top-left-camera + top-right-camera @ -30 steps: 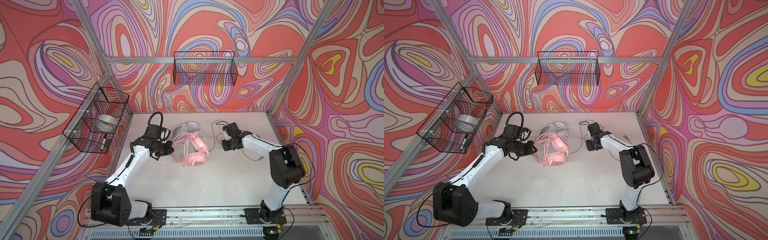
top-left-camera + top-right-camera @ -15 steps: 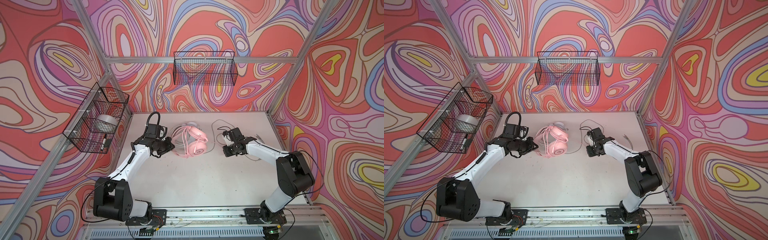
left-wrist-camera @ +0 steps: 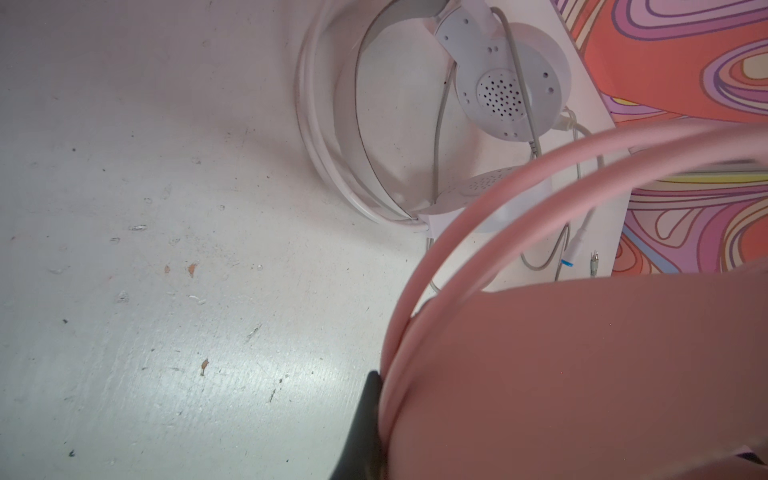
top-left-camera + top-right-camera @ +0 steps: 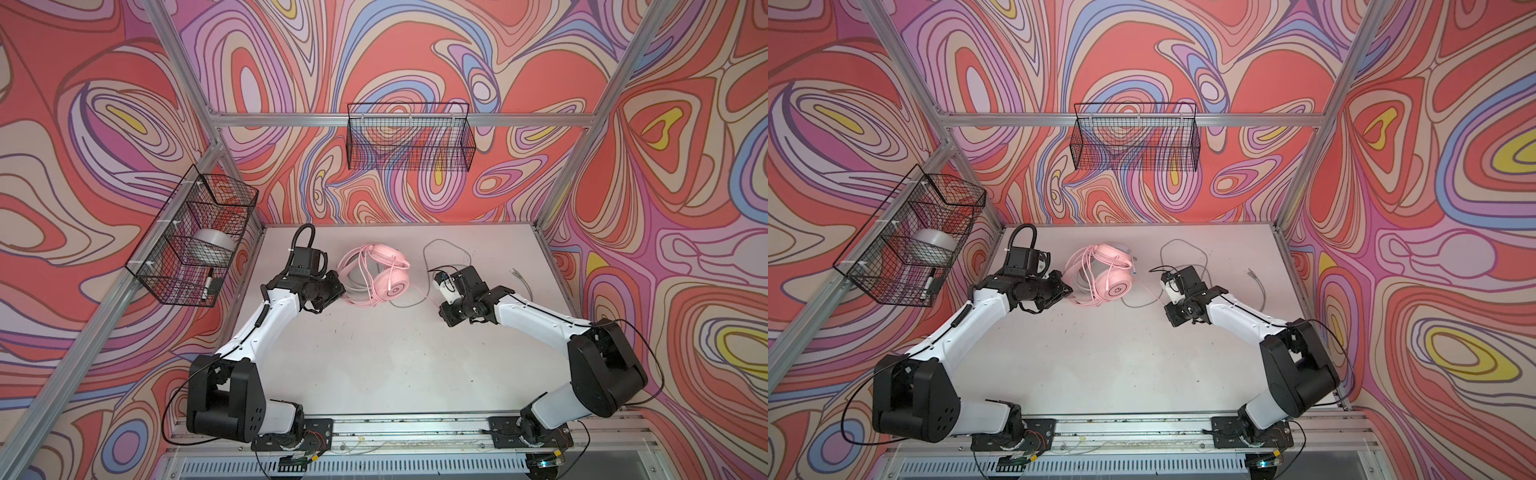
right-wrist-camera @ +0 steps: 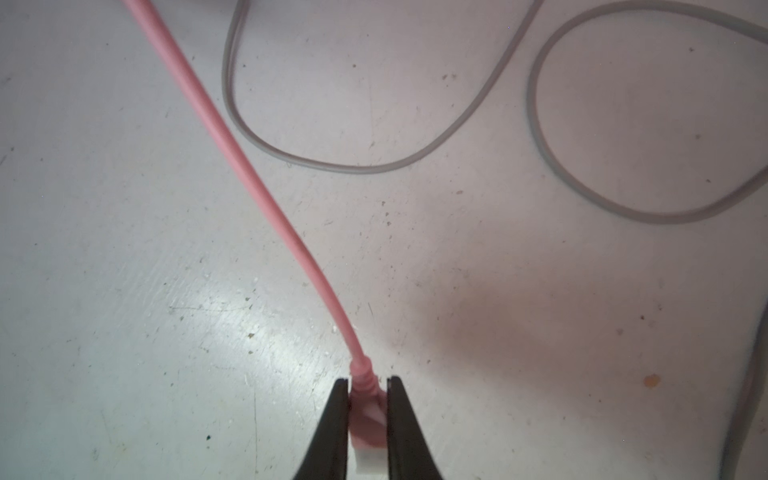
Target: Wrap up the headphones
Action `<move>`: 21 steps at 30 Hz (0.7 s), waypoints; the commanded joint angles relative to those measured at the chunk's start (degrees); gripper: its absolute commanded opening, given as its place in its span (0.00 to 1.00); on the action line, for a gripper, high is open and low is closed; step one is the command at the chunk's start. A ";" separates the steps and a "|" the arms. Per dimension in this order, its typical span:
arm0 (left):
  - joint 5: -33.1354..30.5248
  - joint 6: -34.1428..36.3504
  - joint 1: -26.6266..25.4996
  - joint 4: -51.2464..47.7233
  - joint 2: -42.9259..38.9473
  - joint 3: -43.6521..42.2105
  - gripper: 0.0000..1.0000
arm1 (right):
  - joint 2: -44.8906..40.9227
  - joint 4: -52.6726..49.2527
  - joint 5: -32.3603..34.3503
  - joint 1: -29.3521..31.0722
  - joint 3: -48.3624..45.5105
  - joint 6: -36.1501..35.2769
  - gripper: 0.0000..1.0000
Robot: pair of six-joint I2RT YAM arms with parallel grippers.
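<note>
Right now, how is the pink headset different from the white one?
The pink headset is held at its band by the left gripper; the white headset lies free on the table. The pink cable stretches to the right gripper, while the white headset's grey cable lies in loose loops. Both have round earcups.
</note>
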 commanded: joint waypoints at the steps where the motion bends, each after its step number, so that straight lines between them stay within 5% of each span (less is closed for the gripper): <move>1: -0.51 -3.88 0.55 1.09 -0.16 2.63 0.00 | -2.36 -0.39 -1.77 1.16 -1.14 -2.80 0.00; 21: -6.36 -5.85 -0.99 -2.50 2.69 4.80 0.00 | -3.67 -2.64 -4.38 12.66 1.16 -14.56 0.00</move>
